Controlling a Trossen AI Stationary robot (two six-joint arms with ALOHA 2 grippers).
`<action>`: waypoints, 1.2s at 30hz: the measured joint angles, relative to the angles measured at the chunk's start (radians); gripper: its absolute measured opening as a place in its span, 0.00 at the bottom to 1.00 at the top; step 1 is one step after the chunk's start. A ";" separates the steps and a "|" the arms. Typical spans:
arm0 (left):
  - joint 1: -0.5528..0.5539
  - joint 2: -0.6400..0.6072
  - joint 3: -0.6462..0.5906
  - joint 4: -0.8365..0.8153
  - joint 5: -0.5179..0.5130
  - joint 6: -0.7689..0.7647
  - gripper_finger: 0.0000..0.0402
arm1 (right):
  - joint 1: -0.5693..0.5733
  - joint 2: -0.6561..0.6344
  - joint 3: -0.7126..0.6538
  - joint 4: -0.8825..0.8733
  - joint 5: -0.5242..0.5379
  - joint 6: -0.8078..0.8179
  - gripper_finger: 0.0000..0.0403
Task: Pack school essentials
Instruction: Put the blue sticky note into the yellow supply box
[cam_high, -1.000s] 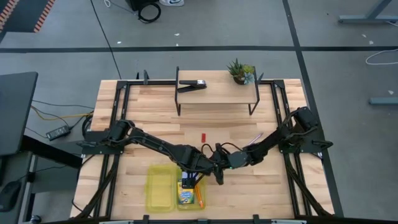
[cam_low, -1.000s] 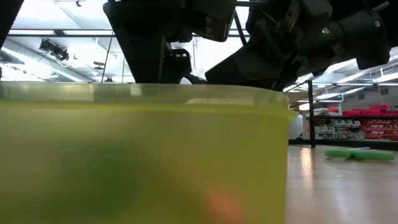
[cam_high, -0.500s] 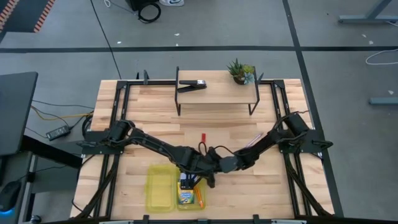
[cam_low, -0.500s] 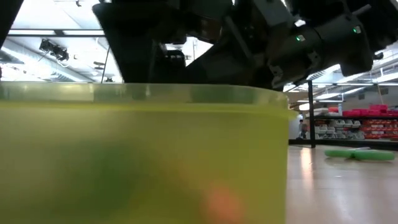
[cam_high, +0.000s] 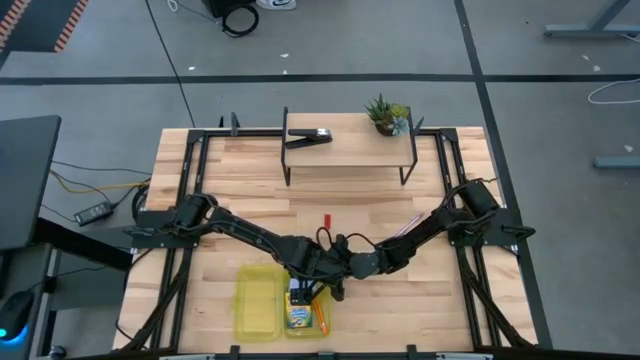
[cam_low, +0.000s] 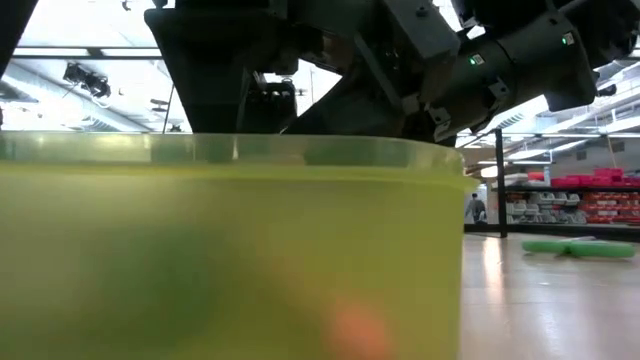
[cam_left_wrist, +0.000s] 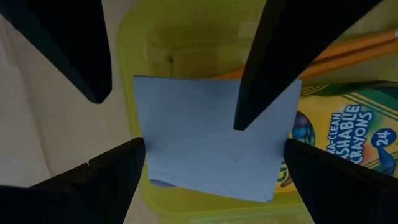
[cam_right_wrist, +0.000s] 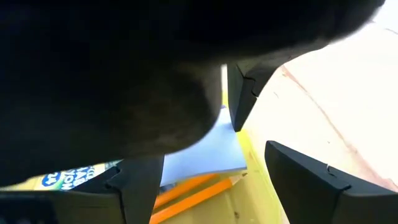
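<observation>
Both pincers meet over the near middle of the counter (cam_high: 250, 215), above the open yellow box (cam_high: 308, 310). The left pincer (cam_left_wrist: 199, 155) hangs straight over the box with its fingers (cam_left_wrist: 273, 56) spread wide; the pale block (cam_left_wrist: 211, 146) is between them, one finger of the right pincer crossing in front of its edge, and the left fingers press on its sides and hold it. The block is held in the left pincer, above the crayon box (cam_left_wrist: 348, 140) and the orange pencils (cam_left_wrist: 360, 50), whose ends poke out from under it. The right pincer (cam_right_wrist: 249, 168) sits just beside the left one, coming in from the right, its fingers also wide apart but empty; past them the block (cam_right_wrist: 208, 152) shows near the box's rim with the pencils (cam_right_wrist: 193, 196) under it, and the left arm's dark body fills most of that view. From above, the crayon box (cam_high: 298, 316) shows in the box's right half, next to the yellow lid (cam_high: 257, 302). A short red piece (cam_high: 326, 220) lies on bare wood behind the pincers, well apart from them. At the far edge stand a plant (cam_high: 386, 114) and a black clip tool (cam_high: 308, 138).
</observation>
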 joint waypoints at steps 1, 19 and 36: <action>0.000 0.000 0.000 -0.001 0.000 0.000 0.97 | 0.000 0.000 0.000 -0.008 0.001 0.001 0.71; -0.007 0.001 0.000 0.018 -0.060 0.028 0.97 | 0.008 -0.057 -0.002 -0.112 0.025 -0.068 0.71; -0.011 -0.014 -0.004 0.058 -0.097 0.029 0.97 | 0.098 -0.410 -0.025 -0.539 0.200 -0.157 0.71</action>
